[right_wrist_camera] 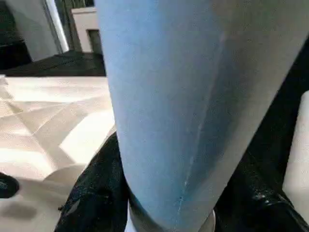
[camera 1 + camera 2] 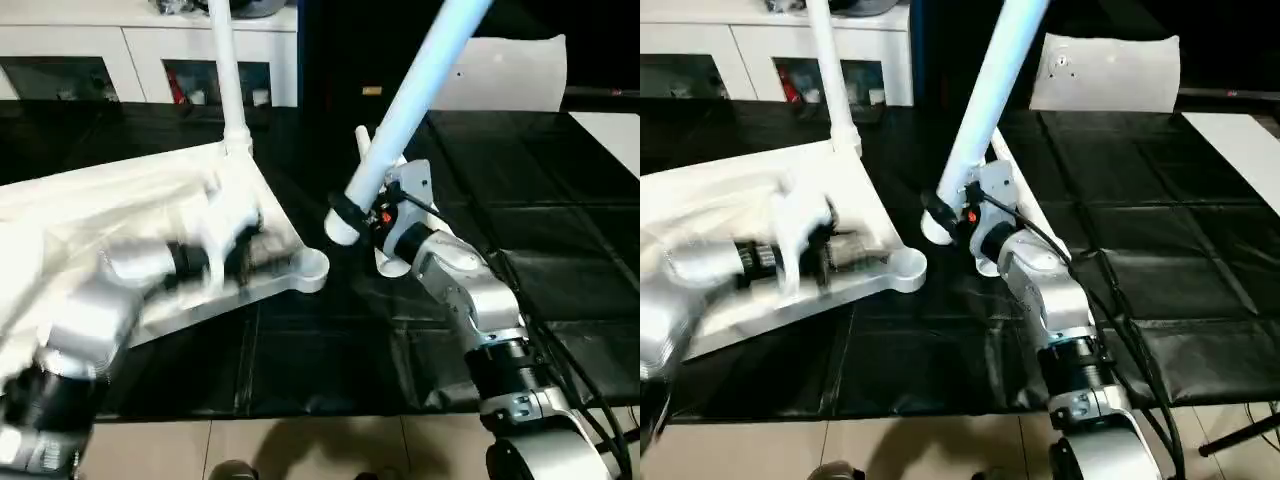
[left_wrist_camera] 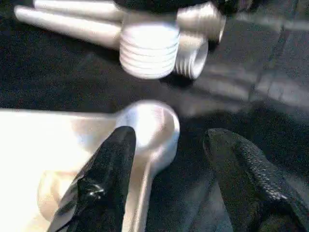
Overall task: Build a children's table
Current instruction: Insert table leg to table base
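The white table top (image 2: 120, 210) lies upside down on the left, with one leg (image 2: 228, 80) standing upright in its far corner. My left gripper (image 3: 169, 145) is open at the near corner socket (image 3: 154, 125). One finger (image 3: 104, 179) sits over the top's edge and the other over the black mat. My right gripper (image 2: 350, 215) is shut on a second leg (image 2: 410, 90), near its lower threaded end (image 3: 149, 50). That leg tilts up to the right, its end hanging just right of the near socket (image 2: 312, 268). A third leg (image 2: 1020, 190) lies on the mat behind the right gripper.
A black mat (image 2: 560, 250) covers the work surface, and its front edge meets the tiled floor (image 2: 330, 450). At the back stand a white cabinet (image 2: 140, 50) with dark openings and a white chair back (image 2: 510, 70). A white sheet (image 2: 615, 130) lies far right.
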Available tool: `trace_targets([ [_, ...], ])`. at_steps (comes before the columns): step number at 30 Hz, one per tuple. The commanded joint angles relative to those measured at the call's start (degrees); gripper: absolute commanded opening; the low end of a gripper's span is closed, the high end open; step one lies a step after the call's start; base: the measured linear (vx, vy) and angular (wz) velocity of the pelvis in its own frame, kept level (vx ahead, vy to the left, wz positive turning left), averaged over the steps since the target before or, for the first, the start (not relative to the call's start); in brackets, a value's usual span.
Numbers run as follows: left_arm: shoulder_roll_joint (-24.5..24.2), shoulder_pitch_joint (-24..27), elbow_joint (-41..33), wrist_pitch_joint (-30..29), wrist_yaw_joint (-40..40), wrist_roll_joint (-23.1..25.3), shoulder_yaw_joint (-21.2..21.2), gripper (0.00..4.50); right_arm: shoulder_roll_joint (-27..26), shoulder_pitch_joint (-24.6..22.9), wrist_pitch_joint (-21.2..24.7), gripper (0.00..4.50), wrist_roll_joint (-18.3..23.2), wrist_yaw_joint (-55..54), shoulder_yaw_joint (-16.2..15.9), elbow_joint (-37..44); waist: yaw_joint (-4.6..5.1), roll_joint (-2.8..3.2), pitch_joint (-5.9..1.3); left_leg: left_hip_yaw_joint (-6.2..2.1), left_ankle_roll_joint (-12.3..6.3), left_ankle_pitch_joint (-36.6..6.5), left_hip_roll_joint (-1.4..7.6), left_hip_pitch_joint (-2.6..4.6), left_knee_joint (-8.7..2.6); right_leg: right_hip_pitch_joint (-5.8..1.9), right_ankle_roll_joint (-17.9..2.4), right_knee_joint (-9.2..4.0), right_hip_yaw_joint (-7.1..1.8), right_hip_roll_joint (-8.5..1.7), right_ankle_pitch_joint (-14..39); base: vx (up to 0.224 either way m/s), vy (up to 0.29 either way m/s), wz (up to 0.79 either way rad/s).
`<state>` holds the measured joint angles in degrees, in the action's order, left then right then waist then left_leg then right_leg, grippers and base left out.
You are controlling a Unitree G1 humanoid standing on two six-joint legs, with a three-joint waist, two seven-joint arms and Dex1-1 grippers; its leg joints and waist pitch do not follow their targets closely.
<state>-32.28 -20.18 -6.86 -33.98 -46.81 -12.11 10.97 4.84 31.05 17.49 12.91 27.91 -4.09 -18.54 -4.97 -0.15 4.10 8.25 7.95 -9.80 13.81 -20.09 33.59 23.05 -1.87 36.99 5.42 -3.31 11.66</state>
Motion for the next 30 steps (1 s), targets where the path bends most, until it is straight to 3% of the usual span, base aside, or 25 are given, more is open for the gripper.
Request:
trace_targets([
  [1,-0.06,0.26,1.78,1.16,1.06,2.24,0.89,2.64,0.17,-0.08,0.12,1.89,0.19,0.50,-0.36,1.45,0.16,1.22,-4.22,1.11,0.94,-13.64,-1.23,0.02,-3.59,-3.24,-6.46,-5.72,-3.19,-3.18,14.95,0.000,0.000,0.00],
  [2,0.19,0.26,3.17,1.72,1.65,2.89,0.94,2.37,0.07,-0.24,-0.22,1.89,0.29,0.64,-0.30,1.36,0.19,1.09,-4.23,1.14,0.96,-13.02,-1.25,-0.04,-3.56,-3.19,-6.68,-5.63,-3.26,-3.10,13.90,0.000,0.000,0.00],
  [5,0.14,-0.06,8.32,4.56,3.76,5.53,2.02,2.26,-0.62,-0.78,-0.95,1.89,0.67,0.74,0.05,1.64,0.17,1.18,-4.20,1.09,0.93,-13.79,-1.33,0.05,-3.60,-3.15,-6.55,-5.81,-3.21,-3.08,14.27,0.000,0.000,0.00],
  [6,-0.27,0.03,9.26,5.20,3.62,6.01,2.60,2.03,-0.81,-1.00,-0.59,1.89,0.79,0.77,-0.10,2.17,0.13,1.37,-4.31,1.00,1.13,-13.19,-1.23,0.00,-3.63,-3.22,-6.77,-5.52,-3.25,-3.18,13.05,0.000,0.000,0.00],
  [12,-0.10,0.30,11.58,7.32,2.24,6.60,2.99,1.66,-1.37,-1.86,0.47,1.89,1.54,1.51,-0.68,4.03,0.14,1.47,-4.49,0.96,1.05,-12.22,-1.16,-0.13,-3.58,-3.41,-8.22,-5.18,-3.33,-3.29,9.00,0.000,0.000,0.00],
  [19,-0.83,-0.57,14.24,9.34,0.06,7.16,3.72,1.09,-1.34,-2.18,0.11,1.89,1.35,1.89,-0.61,4.01,0.05,1.55,-4.29,0.98,1.22,-13.94,-1.17,0.10,-3.67,-3.24,-8.01,-5.51,-3.34,-3.37,11.90,0.000,0.000,0.00],
  [20,-0.93,-0.59,14.39,9.49,-0.21,7.18,3.72,1.02,-1.35,-2.26,0.20,1.89,1.38,1.95,-0.63,4.19,0.04,1.87,-4.28,0.92,1.31,-14.25,-1.15,0.13,-3.67,-3.20,-8.00,-5.48,-3.34,-3.39,12.17,0.000,0.000,0.00],
  [25,-0.92,-0.68,14.63,9.89,-1.15,6.93,3.53,0.56,-1.15,-2.31,0.58,1.89,1.60,2.48,-0.87,4.48,0.09,1.48,-4.40,0.94,1.22,-13.45,-1.13,0.04,-3.64,-3.33,-8.34,-5.33,-3.35,-3.35,10.74,0.000,0.000,0.00],
  [30,-0.81,-0.70,15.07,11.60,-2.59,6.83,3.66,0.25,-0.73,-2.00,0.07,1.89,0.13,3.13,-2.48,3.94,0.13,1.58,-4.55,0.93,1.25,-11.74,-1.10,-0.12,-3.57,-3.54,-9.45,-4.85,-3.40,-3.34,6.81,0.000,0.000,0.00],
])
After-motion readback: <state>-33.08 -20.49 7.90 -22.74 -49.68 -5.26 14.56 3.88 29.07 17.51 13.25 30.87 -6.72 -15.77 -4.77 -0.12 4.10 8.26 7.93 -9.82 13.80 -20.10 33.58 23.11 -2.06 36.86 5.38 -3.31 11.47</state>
